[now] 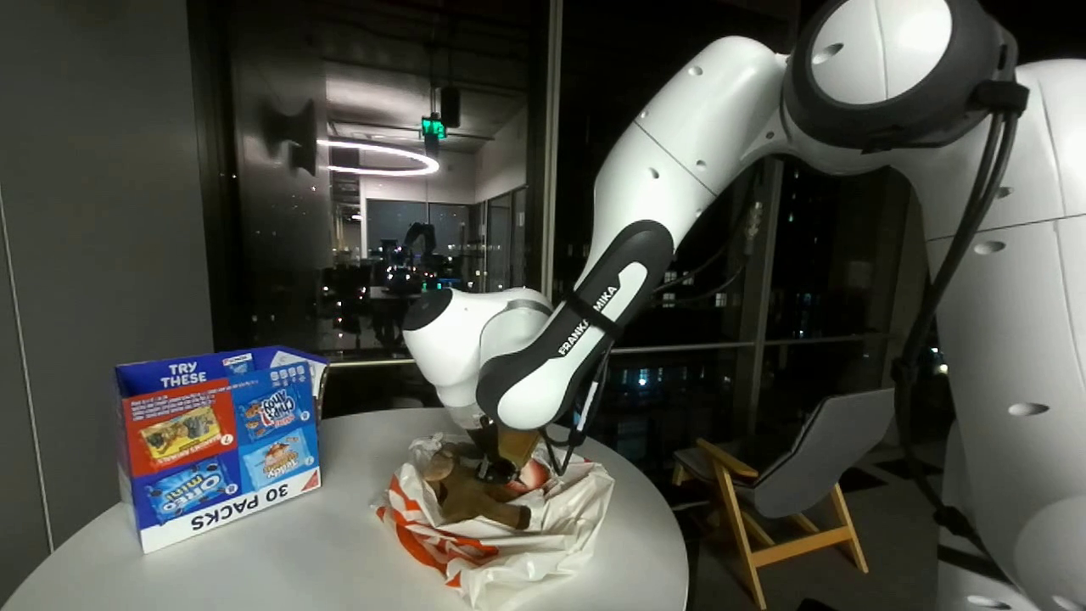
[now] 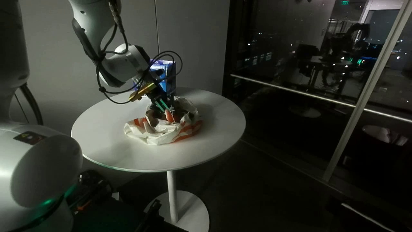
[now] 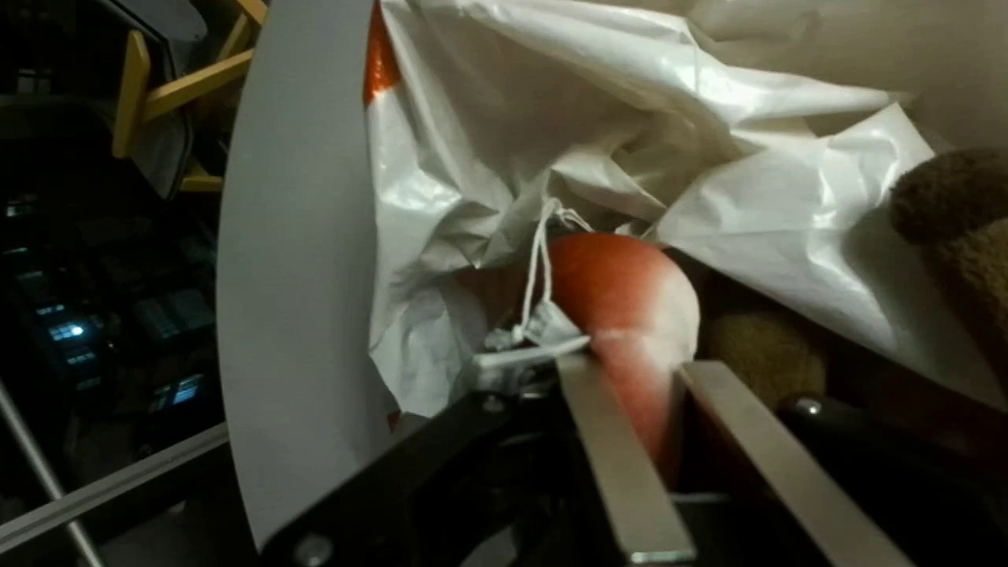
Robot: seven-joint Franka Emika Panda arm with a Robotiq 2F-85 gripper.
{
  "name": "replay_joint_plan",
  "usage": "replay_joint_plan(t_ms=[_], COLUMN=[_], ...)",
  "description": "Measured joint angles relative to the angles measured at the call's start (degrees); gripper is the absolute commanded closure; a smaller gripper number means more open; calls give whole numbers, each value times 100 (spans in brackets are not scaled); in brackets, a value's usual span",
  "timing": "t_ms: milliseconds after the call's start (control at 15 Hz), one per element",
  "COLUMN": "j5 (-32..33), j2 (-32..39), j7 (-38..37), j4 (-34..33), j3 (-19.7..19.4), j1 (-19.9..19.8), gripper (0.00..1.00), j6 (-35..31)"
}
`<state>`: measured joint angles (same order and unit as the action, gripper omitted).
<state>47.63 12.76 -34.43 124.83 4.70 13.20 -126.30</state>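
My gripper (image 3: 636, 366) points down into a crumpled white plastic bag (image 3: 512, 118) with orange-red markings. Its two fingers lie on either side of a rounded orange-red and white object (image 3: 614, 291) and appear shut on it. A white string with a small tag (image 3: 547, 319) lies by the left fingertip. A brown plush toy (image 3: 961, 189) lies in the bag to the right in the wrist view. In an exterior view the brown plush (image 1: 475, 505) rests beside the gripper (image 1: 502, 471). The orange-red object (image 2: 169, 116) also shows at the fingertips in an exterior view; its lower part is hidden.
The bag stands on a round white table (image 1: 322, 577). A blue snack box (image 1: 221, 441) stands on the table near the wall, behind the arm in an exterior view (image 2: 169, 75). A grey chair with wooden legs (image 1: 780, 475) stands beyond the table, near dark windows.
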Motion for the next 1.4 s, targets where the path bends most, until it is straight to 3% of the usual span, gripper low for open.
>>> replay_joint_plan(t_ms=[133, 200, 333, 533, 733, 800, 1000, 1200, 1400], j5=[-6, -13, -103, -603, -1223, -1330, -1483, -2612, -2695], j2=[52, 68, 79, 78, -1, -82, -497, -986, -1024], j7=[25, 46, 75, 314, 633, 684, 718, 1693, 1770], j4=[13, 20, 32, 39, 39, 39, 84, 349, 388], j3=[14, 16, 16, 15, 16, 17, 42, 298, 341], j1=[-55, -78, -134, -220, -244, -235, -186, -183, -183], gripper=[86, 56, 49, 27, 4, 0, 0, 0, 0], j6=[-565, -878, -1414, -1886, -1953, -1953, -1934, -1985, -1946])
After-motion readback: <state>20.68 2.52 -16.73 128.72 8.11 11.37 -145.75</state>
